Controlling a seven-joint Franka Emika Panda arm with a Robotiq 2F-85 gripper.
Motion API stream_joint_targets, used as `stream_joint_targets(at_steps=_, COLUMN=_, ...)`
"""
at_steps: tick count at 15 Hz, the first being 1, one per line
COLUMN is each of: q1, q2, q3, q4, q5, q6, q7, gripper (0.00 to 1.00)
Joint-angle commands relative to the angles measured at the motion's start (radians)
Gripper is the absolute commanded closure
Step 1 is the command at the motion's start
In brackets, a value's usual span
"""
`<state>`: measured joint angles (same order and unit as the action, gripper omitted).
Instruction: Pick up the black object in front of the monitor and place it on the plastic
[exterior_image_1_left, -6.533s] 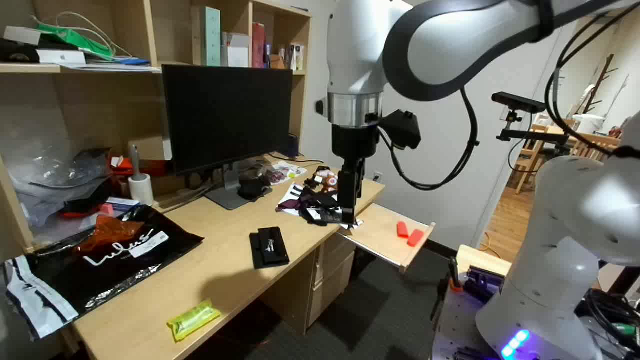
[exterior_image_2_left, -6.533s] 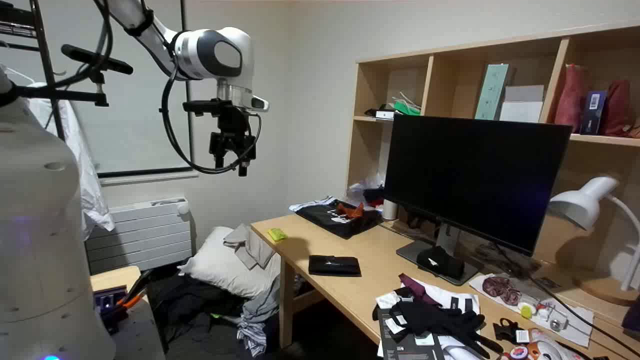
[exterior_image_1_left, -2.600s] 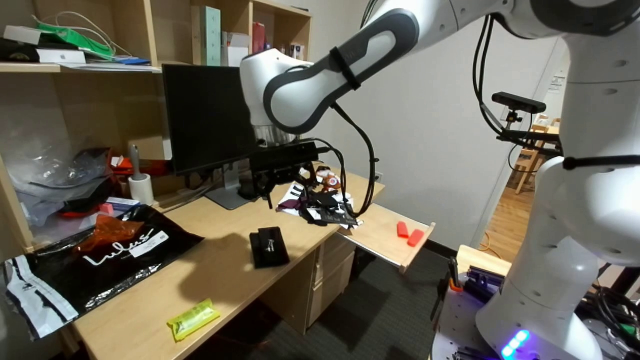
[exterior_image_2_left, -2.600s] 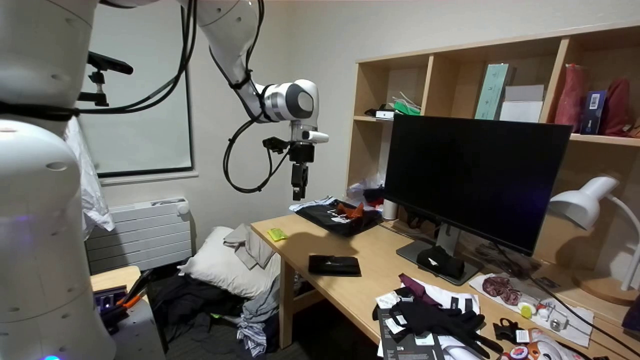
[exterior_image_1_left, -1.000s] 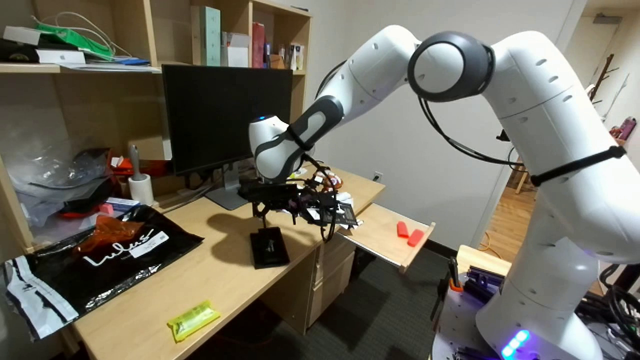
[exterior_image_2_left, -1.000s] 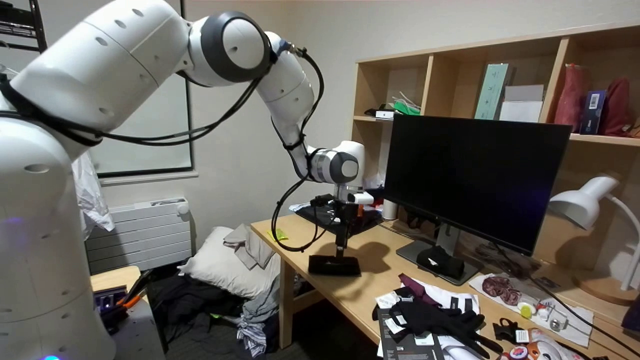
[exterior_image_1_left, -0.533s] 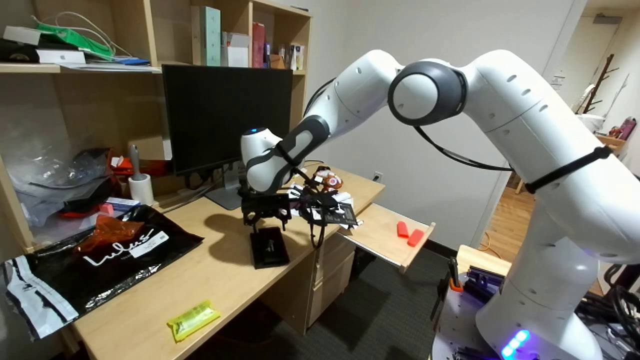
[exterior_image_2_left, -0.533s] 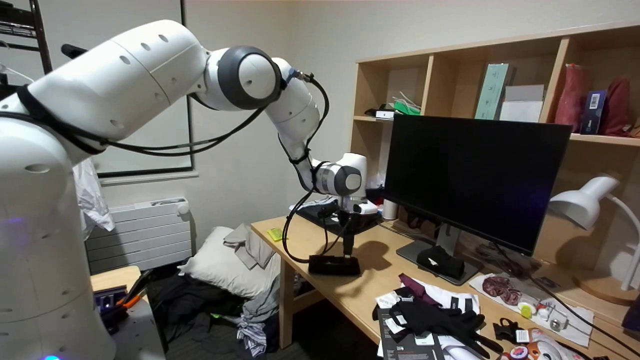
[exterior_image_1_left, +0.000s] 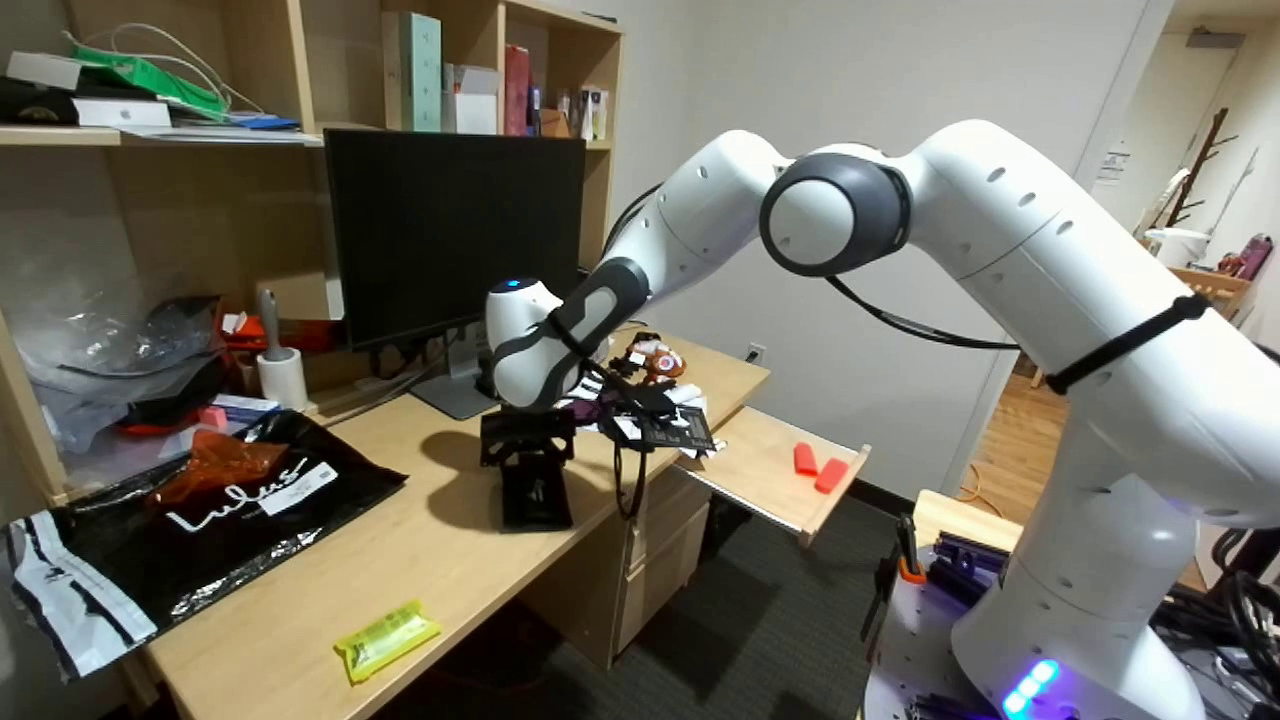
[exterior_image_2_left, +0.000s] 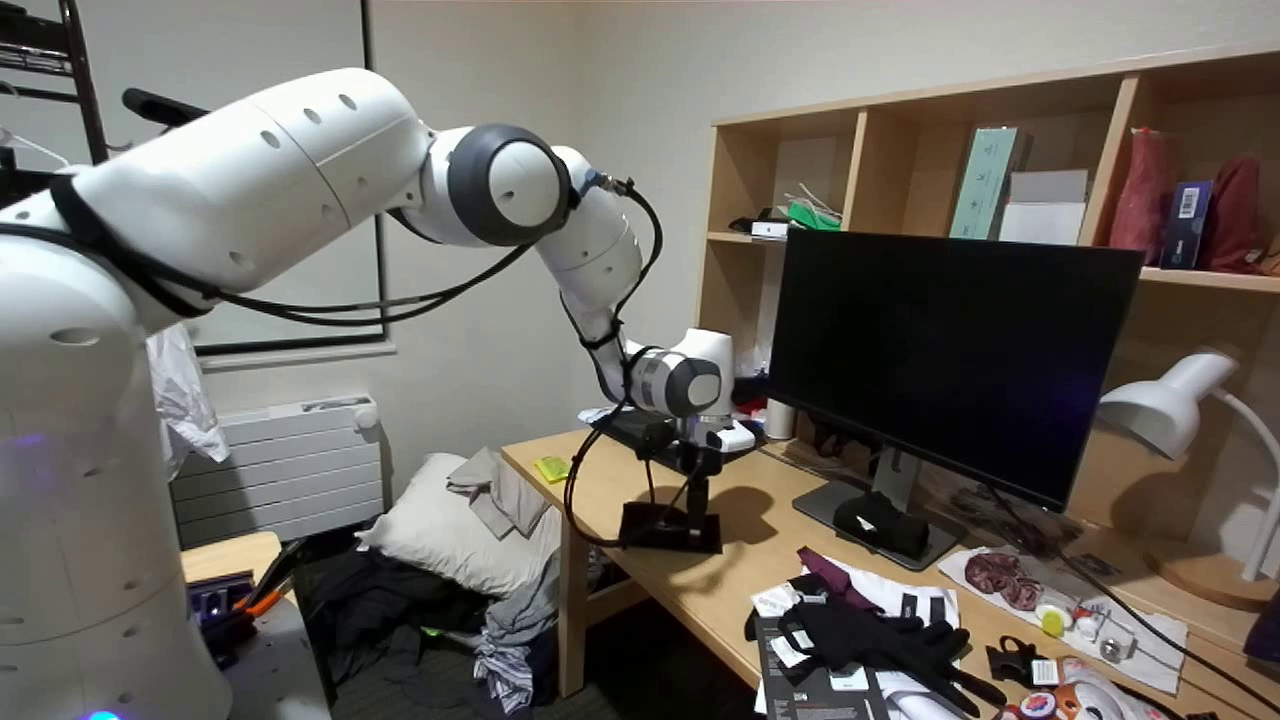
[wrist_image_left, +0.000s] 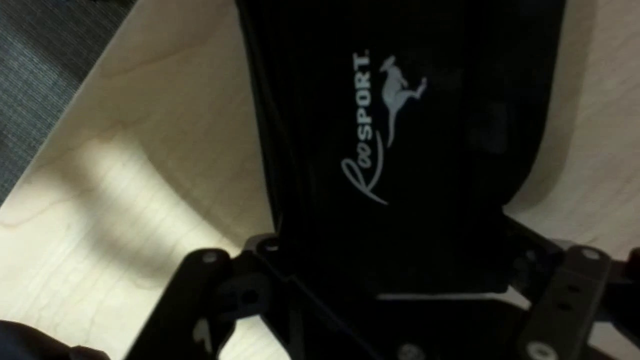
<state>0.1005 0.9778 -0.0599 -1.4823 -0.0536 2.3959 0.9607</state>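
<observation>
The black object (exterior_image_1_left: 537, 505) lies on the desk in front of the monitor (exterior_image_1_left: 455, 235). In the wrist view the black object (wrist_image_left: 410, 130) shows a white kangaroo print and lettering. My gripper (wrist_image_left: 392, 235) has one finger against each side of its near end and is closing on it. The dark finger pads are hard to make out. In an exterior view my gripper (exterior_image_2_left: 697, 515) stands down at the object (exterior_image_2_left: 645, 522), whose one side looks tipped up. The plastic (exterior_image_1_left: 205, 550), black with white lettering, lies at the desk's far end, with an orange piece on it.
A yellow packet (exterior_image_1_left: 388, 640) lies near the desk's front edge. Black gloves and papers (exterior_image_2_left: 870, 630) lie on the desk's other side. A lumpy black item (exterior_image_2_left: 880, 525) sits on the monitor base. An open drawer (exterior_image_1_left: 770, 450) sticks out. A lint roller (exterior_image_1_left: 282, 375) stands behind the plastic.
My gripper has come across and down from high above onto the black object. In the last half second the object has shifted slightly and tipped up on one side.
</observation>
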Motion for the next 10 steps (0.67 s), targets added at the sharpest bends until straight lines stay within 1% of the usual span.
stream_joint_targets(at_steps=1, q1=0.005, q2=0.018, q3=-0.021, q4=0.020, q5=0.043, q6=0.016, q7=-0.024, gripper=0.46)
stream_joint_targets(at_steps=2, q1=0.001, q2=0.008, q3=-0.024, q4=0.023, q5=0.050, q6=0.006, q7=-0.021, gripper=0.54)
stream_joint_targets(at_steps=5, q1=-0.015, q2=-0.021, q3=-0.026, q4=0.028, q5=0.083, q6=0.002, q7=-0.016, gripper=0.72)
stream_joint_targets(at_steps=6, q1=-0.034, q2=-0.041, q3=-0.012, q4=0.026, q5=0.123, q6=0.014, q7=-0.005, gripper=0.80)
stream_joint_targets(at_steps=8, q1=-0.047, q2=-0.069, q3=-0.008, q4=0.015, q5=0.190, q6=0.060, q7=0.019, gripper=0.91)
stream_joint_targets(at_steps=10, q1=-0.050, q2=-0.084, q3=-0.008, q4=0.001, q5=0.247, q6=0.130, q7=0.037, gripper=0.94)
